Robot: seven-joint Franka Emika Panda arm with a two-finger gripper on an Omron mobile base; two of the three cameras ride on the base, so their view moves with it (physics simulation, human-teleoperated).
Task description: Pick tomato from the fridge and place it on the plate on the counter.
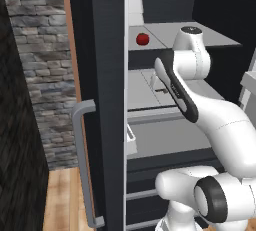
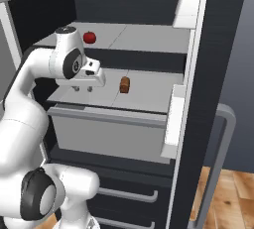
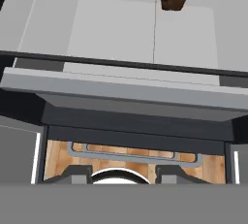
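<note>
**Operator:** Where does your tool sit, and what state is it in?

**Guide:** You have the tool [image 2: 83, 88] just outside the open fridge [image 1: 107, 75], hanging at the front edge of the middle shelf [image 2: 144, 91] and pointing down. In the hand view two dark finger tips [image 3: 77, 173] stand well apart with nothing between them. Treat the tool as spread and empty.

**Operator:** What lies nearest to it?

**Guide:** A brown oblong lump [image 2: 124, 85] rests on that same middle shelf, a little further in and toward the door side. This is not your target. Leave it alone.

**Operator:** And the tomato?

**Guide:** The tomato [image 2: 90, 37] sits on the upper shelf [image 2: 141, 37], one level above the tool and deeper into the fridge. It is almost directly over the wrist line in the right base view. It is round, so no long axis governs your approach. In my judgement, you must raise the tool above the upper shelf edge, then reach inward.

**Operator:** Any labels or writing?

**Guide:** None can be read on the fridge, the shelves or the robot.
</note>
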